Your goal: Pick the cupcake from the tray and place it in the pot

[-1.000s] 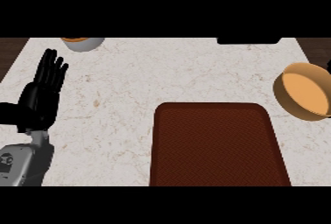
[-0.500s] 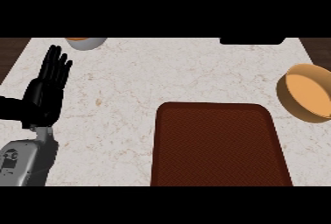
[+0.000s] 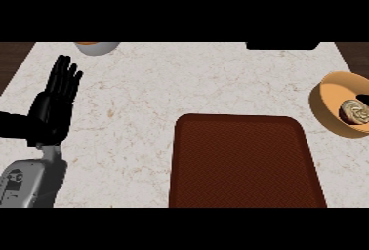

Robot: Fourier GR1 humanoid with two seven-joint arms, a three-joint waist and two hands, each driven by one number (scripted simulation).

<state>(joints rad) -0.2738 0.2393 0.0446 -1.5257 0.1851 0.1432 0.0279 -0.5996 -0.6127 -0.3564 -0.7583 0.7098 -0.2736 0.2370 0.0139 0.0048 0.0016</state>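
Note:
A dark brown tray (image 3: pixel 245 163) lies on the counter at the lower middle, and its surface is bare. At the right edge stands an orange pot (image 3: pixel 328 100). Inside it sits the cupcake (image 3: pixel 355 110), dark with a pale swirled top, partly cut off by the view's edge. My left hand (image 3: pixel 54 105) rests open at the left, fingers straight and pointing up, holding nothing. Of my right hand only a black fingertip shows, at the right edge.
A grey bowl (image 3: pixel 96 47) with something orange in it sits at the counter's far left edge. A black object (image 3: pixel 282 45) lies at the far edge toward the right. The marbled counter (image 3: pixel 180 83) spreads between them.
The pot was empty before, and the cupcake is now inside it. The left hand stays open and resting.

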